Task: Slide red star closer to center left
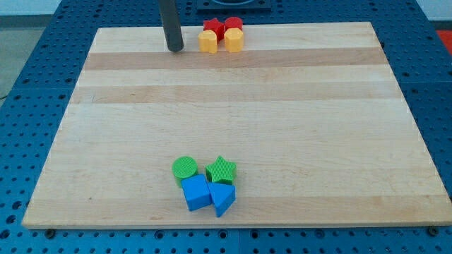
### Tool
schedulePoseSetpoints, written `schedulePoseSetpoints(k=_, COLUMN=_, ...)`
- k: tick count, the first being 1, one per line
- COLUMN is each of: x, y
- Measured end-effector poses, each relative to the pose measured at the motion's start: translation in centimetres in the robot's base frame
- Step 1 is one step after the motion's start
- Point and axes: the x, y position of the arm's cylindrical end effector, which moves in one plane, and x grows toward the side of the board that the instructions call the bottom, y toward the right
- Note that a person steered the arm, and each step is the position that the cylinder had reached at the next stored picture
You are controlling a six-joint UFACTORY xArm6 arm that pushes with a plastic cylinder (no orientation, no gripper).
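The red star (pixel 212 27) sits at the view's top edge of the wooden board (pixel 106 127), in a tight cluster with a red block (pixel 234 25), a yellow block (pixel 207 41) below the star and a second yellow block (pixel 234 40). My tip (pixel 174 49) stands on the board just left of this cluster, a short gap from the left yellow block and the red star, touching neither.
Near the view's bottom, slightly left of centre, a green round block (pixel 185 168), a green star (pixel 222 170), a blue cube (pixel 195 192) and a blue triangular block (pixel 222 199) lie packed together. Blue perforated table surrounds the board.
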Motion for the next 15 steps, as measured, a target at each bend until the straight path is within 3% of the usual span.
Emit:
schedulePoseSetpoints(k=2, x=0.0, y=0.0)
schedulePoseSetpoints(k=3, x=1.9, y=0.3)
schedulePoseSetpoints(k=5, x=13.8, y=4.5)
schedulePoseSetpoints(k=6, x=18.5, y=12.1)
schedulePoseSetpoints(k=7, x=20.3, y=16.0)
schedulePoseSetpoints(k=8, x=20.3, y=16.0)
schedulePoseSetpoints(k=10, x=20.2, y=11.5)
schedulePoseSetpoints(k=11, x=17.3, y=15.8)
schedulePoseSetpoints(k=13, x=4.3, y=26.1)
schedulePoseSetpoints(k=14, x=-4.2, y=26.9)
schedulePoseSetpoints(k=15, x=-6.5, y=26.5)
